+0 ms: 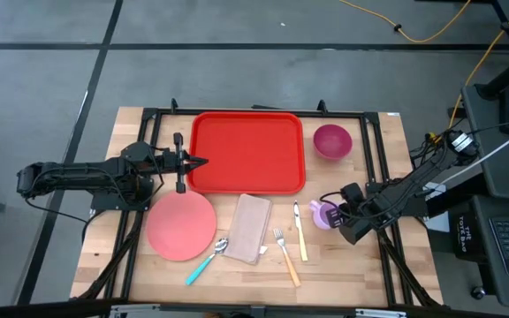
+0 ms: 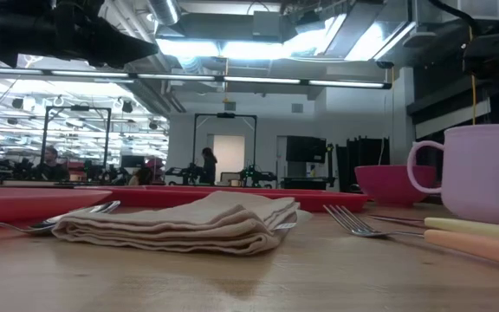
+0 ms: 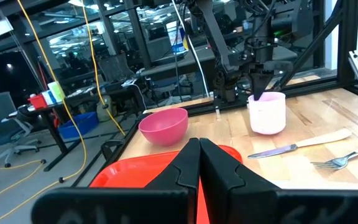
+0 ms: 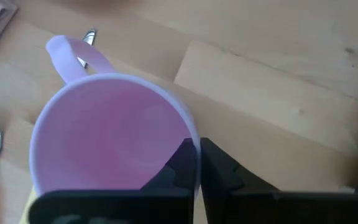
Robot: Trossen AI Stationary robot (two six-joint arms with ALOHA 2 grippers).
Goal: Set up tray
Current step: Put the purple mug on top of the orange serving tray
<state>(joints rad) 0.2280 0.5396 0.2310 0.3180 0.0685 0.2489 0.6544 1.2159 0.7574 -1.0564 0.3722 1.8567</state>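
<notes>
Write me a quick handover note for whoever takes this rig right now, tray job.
Left end effector: shut, empty, at the tray's left rim.
Right end effector: shut on the lilac mug, pinching its rim; mug on the table right of the knife.
Tray: empty, at the table's far middle.
Done: mug gripped.
Left: plate, bowl, napkin, spoon, fork and knife are all off the tray.

The tray [image 1: 246,150] is bright red, the plate [image 1: 181,225] salmon pink, the bowl [image 1: 332,140] magenta, the mug [image 1: 323,215] pale lilac, the folded napkin [image 1: 250,228] beige. The spoon [image 1: 207,260] has a teal handle, the fork [image 1: 285,255] orange, the knife [image 1: 300,231] pale yellow.
</notes>
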